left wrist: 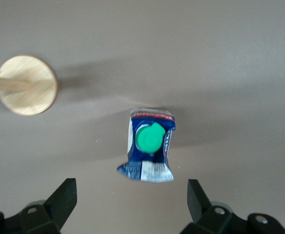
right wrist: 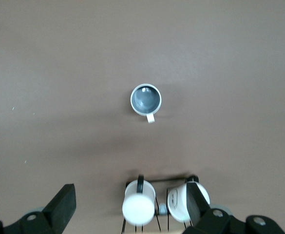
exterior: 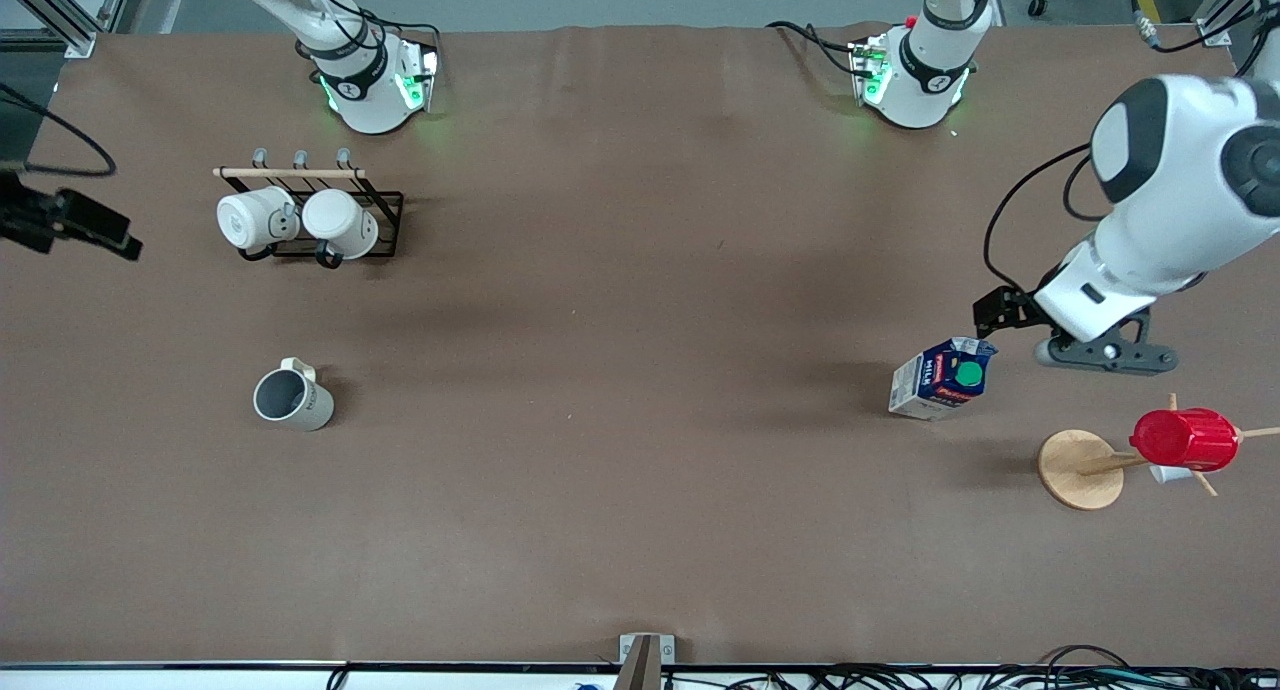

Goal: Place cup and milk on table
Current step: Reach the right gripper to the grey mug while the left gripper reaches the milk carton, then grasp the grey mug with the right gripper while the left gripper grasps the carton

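Observation:
The milk (exterior: 940,378), a blue and white carton with a green cap, stands on the brown table (exterior: 640,390) toward the left arm's end. My left gripper (exterior: 1105,355) hovers well above it, open and empty. In the left wrist view the milk (left wrist: 149,146) lies ahead of my gripper (left wrist: 131,204), not between the fingers. The cup (exterior: 292,397), cream with a grey inside, stands on the table toward the right arm's end. My right gripper (right wrist: 130,207) is open and empty, high over the mug rack, with the cup (right wrist: 145,100) far below. It is partly out of the front view.
A black wire rack (exterior: 385,225) holds two white mugs (exterior: 300,220), farther from the front camera than the cup. A red ribbed cup (exterior: 1185,438) hangs on a wooden stand with a round disc base (exterior: 1075,475), beside the milk and nearer the front camera.

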Motion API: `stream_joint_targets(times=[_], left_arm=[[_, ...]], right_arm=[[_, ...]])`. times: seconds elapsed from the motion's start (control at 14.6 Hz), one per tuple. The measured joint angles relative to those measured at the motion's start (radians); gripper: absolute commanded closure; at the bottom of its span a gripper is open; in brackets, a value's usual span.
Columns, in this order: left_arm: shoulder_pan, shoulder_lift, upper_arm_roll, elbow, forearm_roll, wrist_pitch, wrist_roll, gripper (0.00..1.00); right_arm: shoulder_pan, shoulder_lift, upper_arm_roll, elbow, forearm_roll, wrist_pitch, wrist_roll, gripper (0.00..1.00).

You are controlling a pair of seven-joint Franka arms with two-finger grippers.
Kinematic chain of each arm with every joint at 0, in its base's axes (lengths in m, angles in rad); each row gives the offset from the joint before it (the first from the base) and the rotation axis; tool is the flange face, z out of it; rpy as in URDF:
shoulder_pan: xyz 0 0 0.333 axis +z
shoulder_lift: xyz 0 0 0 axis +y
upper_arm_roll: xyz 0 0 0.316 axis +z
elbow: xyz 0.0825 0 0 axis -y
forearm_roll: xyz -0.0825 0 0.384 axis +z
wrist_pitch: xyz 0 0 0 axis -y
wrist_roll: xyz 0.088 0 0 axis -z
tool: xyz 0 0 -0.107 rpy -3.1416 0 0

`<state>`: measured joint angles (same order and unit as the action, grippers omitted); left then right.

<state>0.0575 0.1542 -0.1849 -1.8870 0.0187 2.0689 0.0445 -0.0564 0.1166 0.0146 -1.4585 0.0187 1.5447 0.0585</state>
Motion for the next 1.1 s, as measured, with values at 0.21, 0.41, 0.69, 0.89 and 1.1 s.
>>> stream_joint_targets(times=[0.21, 0.41, 0.69, 0.89, 1.1], left_arm=[[0.000, 0.076, 0.000, 0.000, 0.000, 0.080, 0.041, 0.00], [-0.001, 0.120, -0.001, 0.006, 0.000, 0.107, 0.039, 0.00], [-0.005, 0.153, -0.003, 0.005, 0.000, 0.108, -0.013, 0.06], [-0.005, 0.166, -0.003, 0.001, 0.000, 0.108, -0.038, 0.21], [-0.006, 0.169, -0.007, 0.000, 0.000, 0.108, -0.047, 0.37]], right_arm=[[-0.003, 0.073, -0.003, -0.151, -0.001, 0.251, -0.029, 0.00], [-0.006, 0.139, -0.009, -0.275, -0.004, 0.431, -0.085, 0.00], [-0.011, 0.235, -0.012, -0.322, -0.063, 0.545, -0.115, 0.00], [-0.015, 0.274, -0.013, -0.391, -0.102, 0.684, -0.141, 0.00], [-0.027, 0.295, -0.014, -0.443, -0.104, 0.783, -0.172, 0.00]])
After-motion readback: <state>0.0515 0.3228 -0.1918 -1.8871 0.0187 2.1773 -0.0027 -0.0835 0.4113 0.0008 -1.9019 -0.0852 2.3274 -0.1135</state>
